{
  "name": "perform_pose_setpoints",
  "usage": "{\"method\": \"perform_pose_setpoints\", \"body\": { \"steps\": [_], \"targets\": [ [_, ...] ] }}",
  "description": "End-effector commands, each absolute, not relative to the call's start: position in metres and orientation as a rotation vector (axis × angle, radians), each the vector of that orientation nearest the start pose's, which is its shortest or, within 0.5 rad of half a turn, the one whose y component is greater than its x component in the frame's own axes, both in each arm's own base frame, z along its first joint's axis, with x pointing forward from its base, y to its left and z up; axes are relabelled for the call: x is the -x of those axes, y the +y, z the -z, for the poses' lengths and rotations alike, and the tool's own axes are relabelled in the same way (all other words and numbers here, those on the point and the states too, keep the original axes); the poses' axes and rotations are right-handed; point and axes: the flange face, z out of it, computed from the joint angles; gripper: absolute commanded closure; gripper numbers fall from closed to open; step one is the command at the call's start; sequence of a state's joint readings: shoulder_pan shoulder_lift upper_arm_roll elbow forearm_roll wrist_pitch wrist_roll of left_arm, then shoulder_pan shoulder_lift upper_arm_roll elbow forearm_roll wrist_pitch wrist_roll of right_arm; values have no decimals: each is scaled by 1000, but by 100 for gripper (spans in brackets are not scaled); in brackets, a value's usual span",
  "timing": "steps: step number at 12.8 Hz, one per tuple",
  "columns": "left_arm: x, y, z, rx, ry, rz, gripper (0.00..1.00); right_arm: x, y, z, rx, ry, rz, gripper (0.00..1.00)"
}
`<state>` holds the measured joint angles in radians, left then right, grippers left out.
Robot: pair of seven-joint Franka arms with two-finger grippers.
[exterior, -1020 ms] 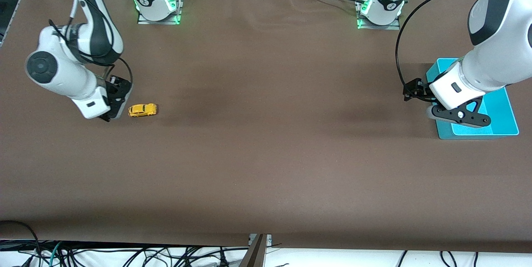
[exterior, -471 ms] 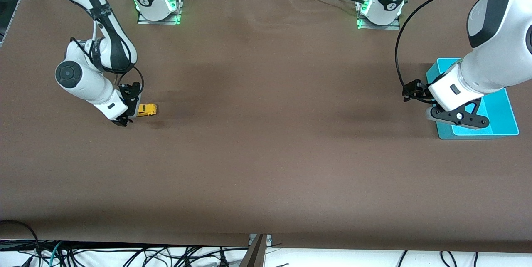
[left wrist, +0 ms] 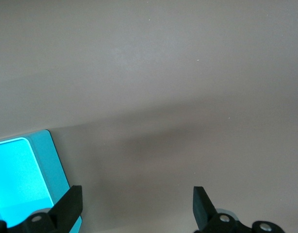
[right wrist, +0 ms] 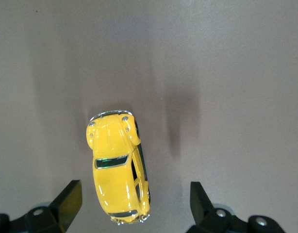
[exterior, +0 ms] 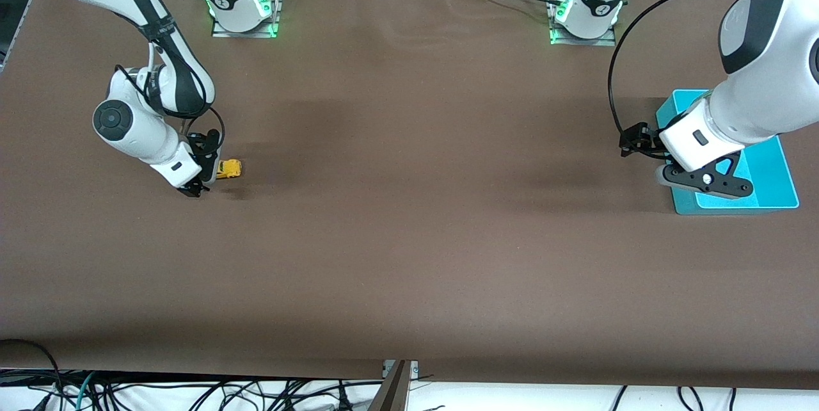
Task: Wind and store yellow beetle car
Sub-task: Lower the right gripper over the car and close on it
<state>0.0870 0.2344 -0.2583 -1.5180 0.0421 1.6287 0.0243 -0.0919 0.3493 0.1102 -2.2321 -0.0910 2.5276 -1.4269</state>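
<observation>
The yellow beetle car (exterior: 229, 169) stands on the brown table near the right arm's end. In the right wrist view the yellow beetle car (right wrist: 118, 167) lies between my open fingers, not touched, closer to one finger. My right gripper (exterior: 203, 174) is open and low over the car's rear end, partly covering it. My left gripper (exterior: 704, 182) is open and empty, waiting over the edge of the teal tray (exterior: 771, 171). In the left wrist view my left gripper (left wrist: 138, 208) shows bare table between its fingers, with the teal tray (left wrist: 23, 179) beside one finger.
The brown table (exterior: 409, 219) stretches bare between the two arms. The arm bases (exterior: 243, 1) stand along the edge farthest from the front camera. Cables (exterior: 192, 392) hang below the table's front edge.
My right gripper has moved toward the car and down, from beside it to over its rear end. The car and the left arm have stayed put.
</observation>
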Motion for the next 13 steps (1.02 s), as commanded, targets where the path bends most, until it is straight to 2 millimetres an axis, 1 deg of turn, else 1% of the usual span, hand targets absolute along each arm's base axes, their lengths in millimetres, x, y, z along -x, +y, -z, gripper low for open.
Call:
{"method": "perform_pose_setpoints", "body": {
  "steps": [1, 3, 5, 6, 8, 9, 12, 13],
  "targets": [
    [-617, -85, -523, 3120, 325, -172, 0, -530, 5, -202, 2261, -2146, -56, 3],
    [-617, -85, -523, 3118, 325, -172, 0, -525, 1, -198, 2274, -2141, -40, 11],
    [-618, -85, -522, 3117, 325, -174, 0, -525, 7, -198, 2260, -2155, -34, 25],
    [-618, -85, -522, 3116, 325, -174, 0, -525, 7, -198, 2258, -2157, -34, 30],
    [-617, -85, -523, 3115, 325, -172, 0, -525, 11, -199, 2248, -2166, -29, 39],
    [-617, -85, -523, 3115, 325, -172, 0, -525, 12, -200, 2247, -2169, -27, 39],
    [-618, -85, -522, 3115, 328, -174, 0, -525, 14, -199, 2243, -2171, -27, 51],
    [-618, -85, -522, 3115, 328, -174, 0, -525, 14, -199, 2241, -2172, -27, 60]
  ]
}}
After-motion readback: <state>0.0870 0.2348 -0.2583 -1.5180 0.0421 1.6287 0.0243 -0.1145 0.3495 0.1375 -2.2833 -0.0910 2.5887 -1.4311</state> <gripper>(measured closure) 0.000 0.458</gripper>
